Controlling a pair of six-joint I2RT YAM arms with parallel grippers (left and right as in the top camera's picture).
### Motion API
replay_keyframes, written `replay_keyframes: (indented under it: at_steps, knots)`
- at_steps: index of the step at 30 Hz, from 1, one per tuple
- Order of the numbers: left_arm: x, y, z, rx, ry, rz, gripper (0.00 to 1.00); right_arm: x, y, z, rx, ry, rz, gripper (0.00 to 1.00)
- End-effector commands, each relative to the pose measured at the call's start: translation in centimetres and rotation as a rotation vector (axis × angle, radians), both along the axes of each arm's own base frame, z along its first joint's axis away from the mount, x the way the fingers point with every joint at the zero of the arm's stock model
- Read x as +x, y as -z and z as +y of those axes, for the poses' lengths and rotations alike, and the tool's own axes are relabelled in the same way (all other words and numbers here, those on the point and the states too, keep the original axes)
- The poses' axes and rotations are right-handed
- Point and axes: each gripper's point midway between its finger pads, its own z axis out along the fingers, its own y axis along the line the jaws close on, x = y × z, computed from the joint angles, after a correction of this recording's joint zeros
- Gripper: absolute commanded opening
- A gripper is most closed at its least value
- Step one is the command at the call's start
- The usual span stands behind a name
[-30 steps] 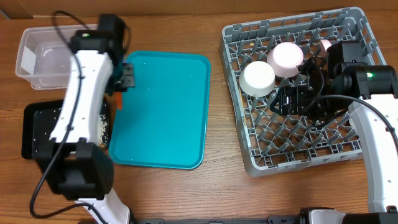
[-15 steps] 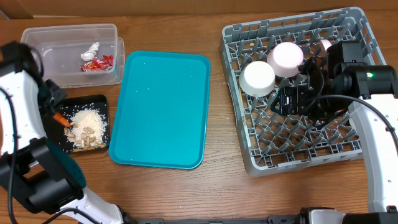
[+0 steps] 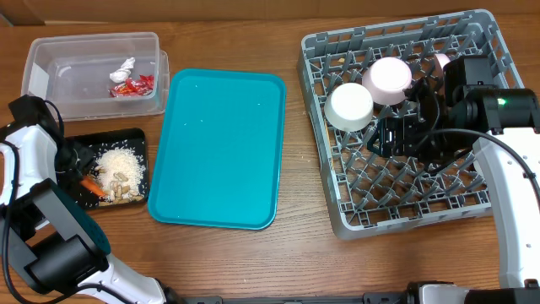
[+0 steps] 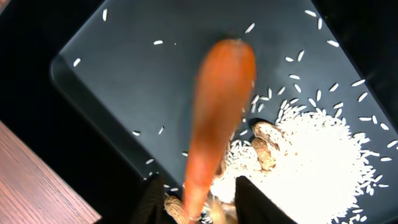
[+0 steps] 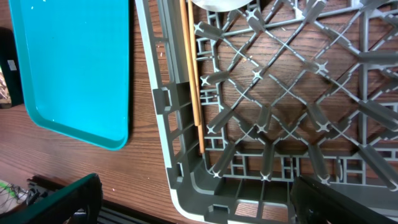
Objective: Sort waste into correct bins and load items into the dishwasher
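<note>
The orange carrot [image 4: 214, 118] is blurred between my left gripper's [image 4: 205, 202] open fingers, over the shallow black tray [image 4: 124, 81]. Overhead it lies in the black tray [image 3: 126, 138] as an orange streak [image 3: 89, 183] beside the white rice [image 3: 118, 160] and the nut bits [image 3: 126, 189]. The left gripper [image 3: 72, 159] hovers at the tray's left end. The clear tub [image 3: 59, 80] holds the red wrapper [image 3: 135, 84] and the white tissue [image 3: 125, 66]. My right gripper [image 3: 396, 135] is open and empty over the grey rack [image 3: 337, 211], which holds one white bowl and one pink bowl. Chopsticks [image 5: 193, 81] lie along the rack's wall.
The teal serving tray [image 3: 221, 148] lies bare between the bins and the rack. A second pink piece [image 3: 440, 61] shows partly behind the right arm at the rack's back. The right wrist view shows the rack's corner [image 5: 186, 199] over wood table.
My left arm swung from the teal tray's left edge out to the black tray. The carrot it carried has left the fingers and dropped into the tray. The right arm has not moved.
</note>
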Motion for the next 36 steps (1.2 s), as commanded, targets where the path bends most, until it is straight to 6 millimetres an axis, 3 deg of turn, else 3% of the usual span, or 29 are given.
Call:
replay_keyframes:
  at_steps: [1,8,14,18,24,27,29,33,36]
  knots:
    - [0.0,-0.1,0.0,-0.004,-0.005,-0.003,0.47,0.0,0.1,0.1,-0.001,0.001,0.000,1.00]
    - [0.3,-0.6,-0.8,-0.039,0.019,-0.007,0.57,0.0,0.1,0.1,-0.001,0.001,0.000,1.00]
    - [2.6,-3.3,-2.6,-0.058,0.115,-0.046,0.58,0.2,0.1,0.1,-0.001,0.001,-0.007,1.00]
    - [5.6,-5.5,-6.3,-0.098,0.272,-0.115,0.58,0.7,0.0,0.0,-0.002,0.001,-0.031,1.00]
    - [9.0,-7.6,-15.6,-0.090,0.668,-0.136,0.66,4.2,-0.3,-2.1,-0.101,0.132,-0.143,1.00]
    - [8.0,-7.9,-19.7,-0.123,0.795,-0.071,0.70,5.7,-0.9,-2.1,-0.100,0.136,-0.208,1.00]
    - [5.9,-8.0,-21.9,-0.167,0.843,0.015,0.71,5.8,-0.9,-2.3,-0.111,0.137,-0.214,1.00]
    - [1.1,-8.0,-23.1,-0.251,0.855,0.200,0.70,3.7,0.0,-2.7,-0.140,0.138,-0.121,1.00]
    - [-0.4,-8.3,-23.1,-0.275,0.847,0.255,0.70,2.5,0.5,-3.3,-0.177,0.142,-0.071,1.00]
